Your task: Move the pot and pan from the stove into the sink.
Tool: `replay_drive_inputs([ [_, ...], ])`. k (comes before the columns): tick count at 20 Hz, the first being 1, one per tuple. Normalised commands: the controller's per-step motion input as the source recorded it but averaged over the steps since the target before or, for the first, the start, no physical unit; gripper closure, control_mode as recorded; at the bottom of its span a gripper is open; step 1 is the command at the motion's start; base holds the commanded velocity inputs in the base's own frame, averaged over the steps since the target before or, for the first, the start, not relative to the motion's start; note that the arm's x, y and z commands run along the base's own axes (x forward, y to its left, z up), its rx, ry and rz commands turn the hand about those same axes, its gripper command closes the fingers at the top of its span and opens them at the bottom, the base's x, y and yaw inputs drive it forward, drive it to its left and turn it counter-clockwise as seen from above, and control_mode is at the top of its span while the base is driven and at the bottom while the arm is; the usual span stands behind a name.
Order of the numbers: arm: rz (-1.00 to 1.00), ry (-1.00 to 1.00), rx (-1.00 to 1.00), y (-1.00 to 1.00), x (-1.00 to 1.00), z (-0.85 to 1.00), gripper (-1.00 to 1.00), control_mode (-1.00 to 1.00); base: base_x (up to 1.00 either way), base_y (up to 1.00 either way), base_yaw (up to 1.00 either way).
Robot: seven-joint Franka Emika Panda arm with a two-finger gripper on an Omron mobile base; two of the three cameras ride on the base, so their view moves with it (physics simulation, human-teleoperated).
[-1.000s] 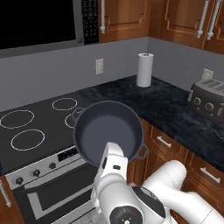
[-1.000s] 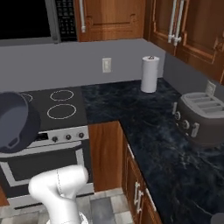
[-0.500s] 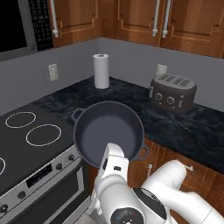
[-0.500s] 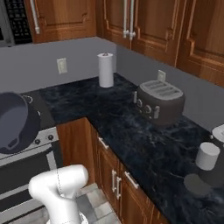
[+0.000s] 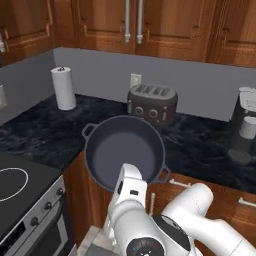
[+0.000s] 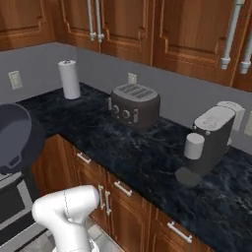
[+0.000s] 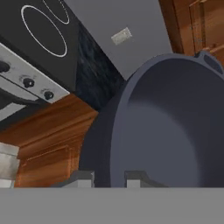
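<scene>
The deep dark grey pot (image 5: 124,150) hangs in the air in front of the counter, tilted so its inside faces the cameras, with a loop handle on each side. My gripper (image 5: 131,176) is shut on its near rim, and the wrist rises from below. In the hand view the fingertips (image 7: 81,178) clamp the pot's (image 7: 170,127) rim. The pot (image 6: 14,134) also sits at the left edge of the right base view. The stove (image 5: 17,187) lies at lower left, its burner rings (image 7: 43,31) to the left of the pot. The pan and the sink are out of view.
A dark marbled counter (image 5: 45,130) runs along the wall above wooden cabinets. On it stand a paper towel roll (image 5: 63,88), a steel toaster (image 6: 134,104) and a coffee machine (image 6: 210,140) with a white cup. Upper cabinets hang overhead.
The whole view has swung right with the base: the stove slid off to the left, the toaster moved to centre and the coffee machine came in. The pot stays in my gripper.
</scene>
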Motion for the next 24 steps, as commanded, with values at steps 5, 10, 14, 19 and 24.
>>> replay_drive_inputs([
  [5, 0.0, 0.0, 0.0, 0.0, 0.0, 0.0, 1.0, 1.0, 0.0, 0.0, -0.5],
  [10, 0.0, 0.0, 0.0, 0.0, 0.0, 0.0, 1.0, 1.0, 0.0, 0.0, -0.5],
  [14, 0.0, 0.0, 0.0, 0.0, 0.0, 0.0, 1.0, 1.0, 0.0, 0.0, -0.5],
  [19, 0.0, 0.0, 0.0, 0.0, 0.0, 0.0, 1.0, 1.0, 0.0, -0.04, -0.49],
  [24, 0.0, 0.0, 0.0, 0.0, 0.0, 0.0, 1.0, 1.0, 0.0, -0.12, -0.46],
])
